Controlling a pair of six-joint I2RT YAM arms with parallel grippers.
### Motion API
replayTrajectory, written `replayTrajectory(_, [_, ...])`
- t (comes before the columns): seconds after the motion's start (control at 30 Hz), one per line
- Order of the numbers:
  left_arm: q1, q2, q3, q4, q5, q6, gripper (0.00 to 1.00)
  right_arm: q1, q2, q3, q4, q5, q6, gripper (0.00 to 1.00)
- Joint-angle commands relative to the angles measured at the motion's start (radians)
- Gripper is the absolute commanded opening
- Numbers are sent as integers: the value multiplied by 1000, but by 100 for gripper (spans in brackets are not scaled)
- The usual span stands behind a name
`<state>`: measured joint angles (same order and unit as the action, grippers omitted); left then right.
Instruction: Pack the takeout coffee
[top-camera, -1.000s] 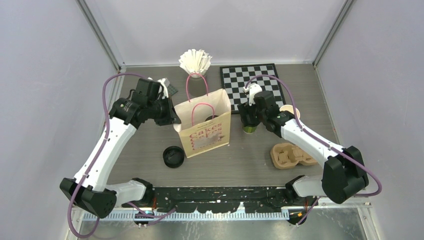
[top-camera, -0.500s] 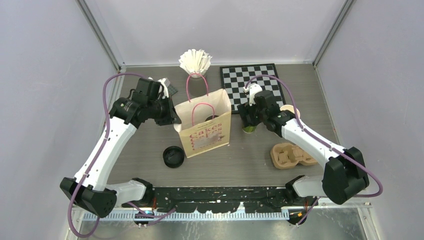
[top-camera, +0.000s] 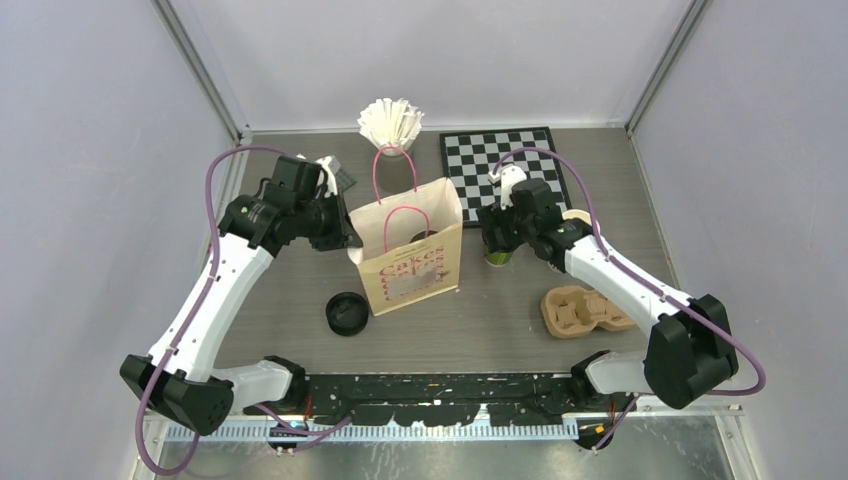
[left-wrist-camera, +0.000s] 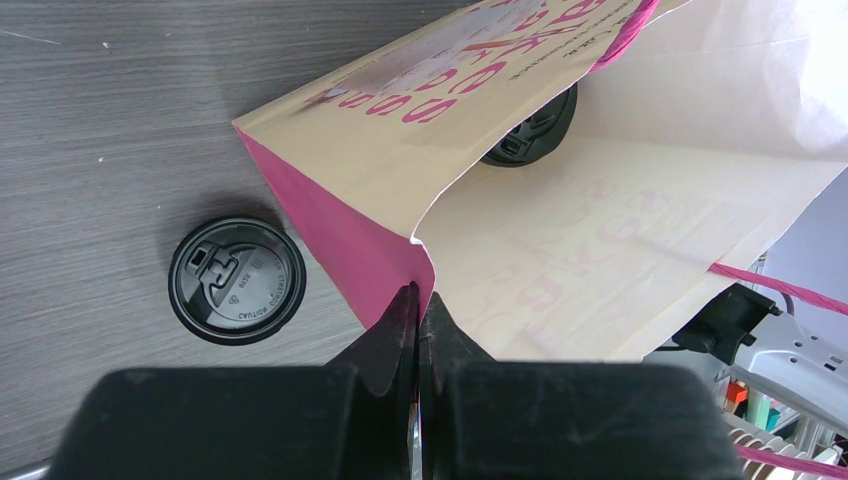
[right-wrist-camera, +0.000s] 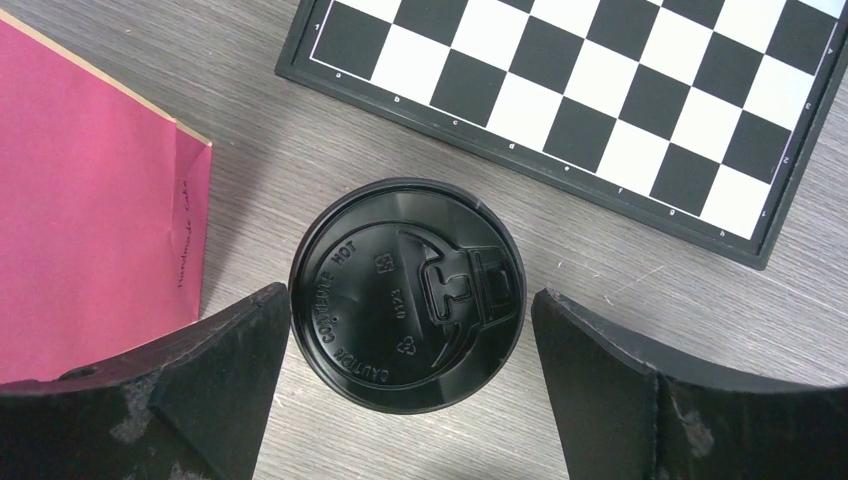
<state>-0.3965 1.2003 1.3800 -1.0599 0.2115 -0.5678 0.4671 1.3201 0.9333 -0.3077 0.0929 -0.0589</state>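
**Lidded cup bracketed by the open right gripper, bag held ready**

The right gripper (right-wrist-camera: 412, 335) is spread about as wide as it goes and holds nothing. The takeout cup (right-wrist-camera: 405, 295) is seen straight down from the right wrist, upright on the bench (top-camera: 500, 330), with its black lid centred between the two fingers. The cup's long axis is therefore vertical and runs at a slant to the gripper's line of approach. One finger stands to each side of the wall, and no contact can be made out.

The cup stands between the paper bag (top-camera: 410, 265) and the chessboard (top-camera: 505, 165), just beside both, and far nearer the right arm than the left. From the cup, the bag lies toward the robot's left.

The left gripper (left-wrist-camera: 418, 310) is closed fully on the bag's rim, so the mouth is kept open and upward. A black lid (left-wrist-camera: 525, 130) is visible inside the bag. Another lid (left-wrist-camera: 237, 281) lies on the bench in front of it; whether a cup stands under it cannot be told.

The grasp is judged to be the step in hand, with a lift and a leftward carry over the rim to follow.
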Motion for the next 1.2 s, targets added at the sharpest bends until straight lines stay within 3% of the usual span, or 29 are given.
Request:
replayTrajectory(0.0, [4, 4, 27, -11, 25, 11, 0, -6, -4, 14, 26, -26, -11, 94])
replayTrajectory(0.27, [4, 3, 30, -14, 25, 9, 0, -6, 21, 8, 9, 9, -13, 93])
replayTrajectory(0.7, [4, 0, 34, -19, 26, 13, 0, -5, 31, -2, 12, 8, -15, 81])
replayTrajectory(1.17, [4, 9, 58, -32, 49, 31, 0, -7, -4, 37, -59, 17, 1, 80])
